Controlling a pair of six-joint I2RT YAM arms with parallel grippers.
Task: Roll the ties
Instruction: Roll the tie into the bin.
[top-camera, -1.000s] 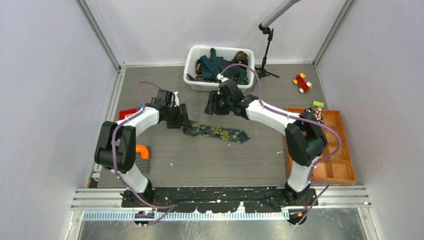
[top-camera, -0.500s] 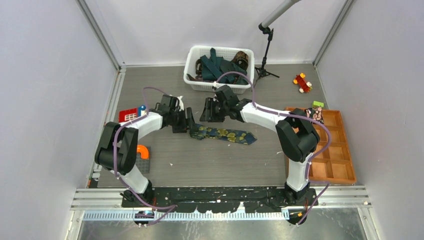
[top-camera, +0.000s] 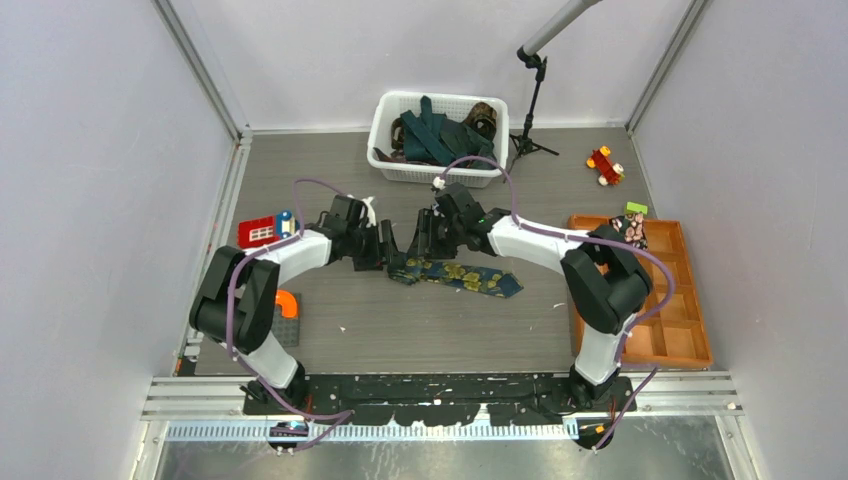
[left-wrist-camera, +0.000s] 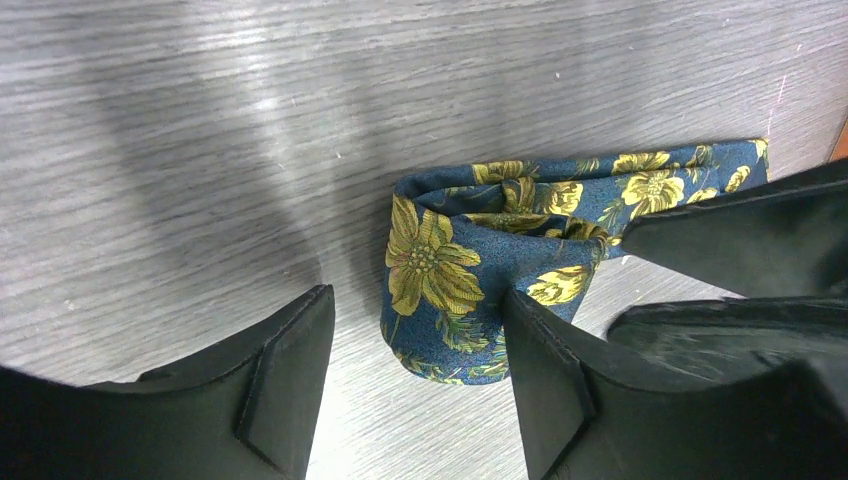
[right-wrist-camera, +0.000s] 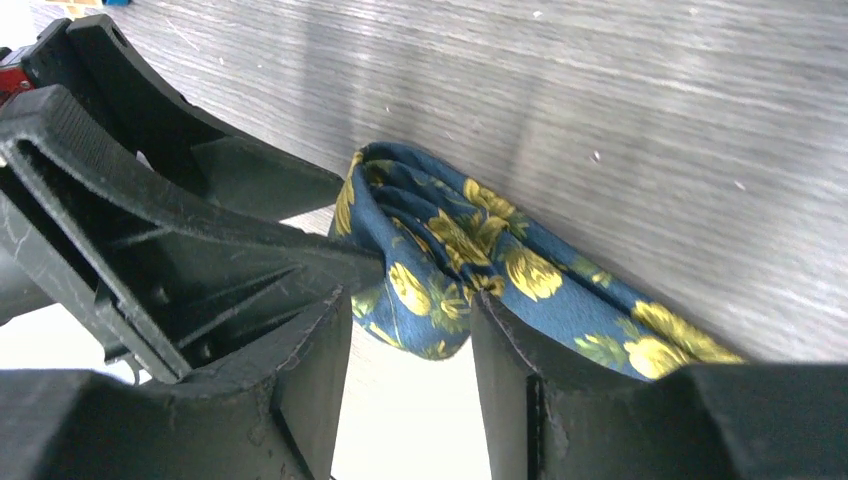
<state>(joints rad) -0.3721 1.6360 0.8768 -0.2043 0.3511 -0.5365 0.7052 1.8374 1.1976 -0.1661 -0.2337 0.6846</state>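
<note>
While the left end effector (left-wrist-camera: 412, 335) and right end effector (right-wrist-camera: 410, 345), both spread apart, straddle the tie (left-wrist-camera: 440, 270), I'd wind tight, even turns.

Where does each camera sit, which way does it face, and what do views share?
Top external: above and behind the bases, looking down on the table; left arm and right arm meet at the flowered tie.
Left wrist: on the left arm, looking down past the left gripper at the tie's rolled end.
Right wrist: on the right arm, looking past the right gripper at the same rolled end; the left gripper shows too.
Shared: all three see the flowered tie.
</note>
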